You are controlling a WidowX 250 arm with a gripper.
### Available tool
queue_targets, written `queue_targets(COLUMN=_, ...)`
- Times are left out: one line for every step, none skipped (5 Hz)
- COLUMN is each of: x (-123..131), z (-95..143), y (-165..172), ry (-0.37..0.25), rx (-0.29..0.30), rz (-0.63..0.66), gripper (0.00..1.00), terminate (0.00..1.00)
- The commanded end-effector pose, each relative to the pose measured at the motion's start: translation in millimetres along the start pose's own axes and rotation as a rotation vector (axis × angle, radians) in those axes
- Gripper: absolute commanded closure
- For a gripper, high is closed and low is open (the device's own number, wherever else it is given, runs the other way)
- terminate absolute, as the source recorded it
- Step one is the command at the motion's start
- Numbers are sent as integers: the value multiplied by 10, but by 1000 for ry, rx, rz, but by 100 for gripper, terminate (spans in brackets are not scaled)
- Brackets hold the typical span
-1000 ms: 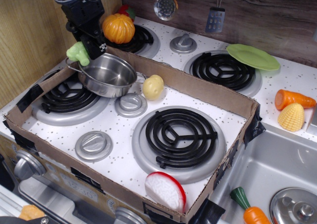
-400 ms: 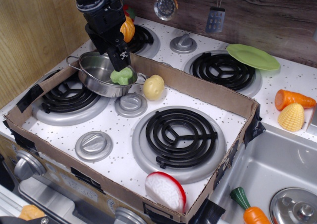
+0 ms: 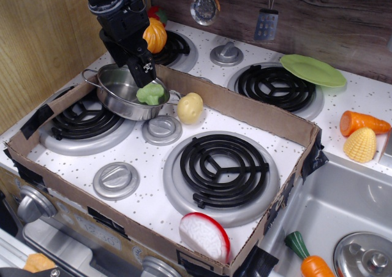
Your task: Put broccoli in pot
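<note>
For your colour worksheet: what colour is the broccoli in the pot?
Light green; the broccoli lies inside the pot, clearest in the only camera view.

Bright, even overhead light, sharp focus throughout, soft shadows, and glare on the steel pot (image 3: 125, 93).

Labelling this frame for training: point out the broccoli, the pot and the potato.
broccoli (image 3: 151, 94), main view, on its bumpy head.
pot (image 3: 116, 105), main view, on its outer wall.
potato (image 3: 190, 108), main view, on its middle.
</note>
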State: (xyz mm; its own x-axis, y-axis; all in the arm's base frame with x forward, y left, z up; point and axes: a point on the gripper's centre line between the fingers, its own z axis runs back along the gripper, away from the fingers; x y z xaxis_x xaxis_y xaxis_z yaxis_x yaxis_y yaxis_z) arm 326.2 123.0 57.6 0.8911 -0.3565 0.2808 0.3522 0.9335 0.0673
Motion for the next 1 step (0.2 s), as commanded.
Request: queue_targets(x=107, z=206, y=29, ry=-45, rx=48, rz=-9, gripper=0, terminate=100)
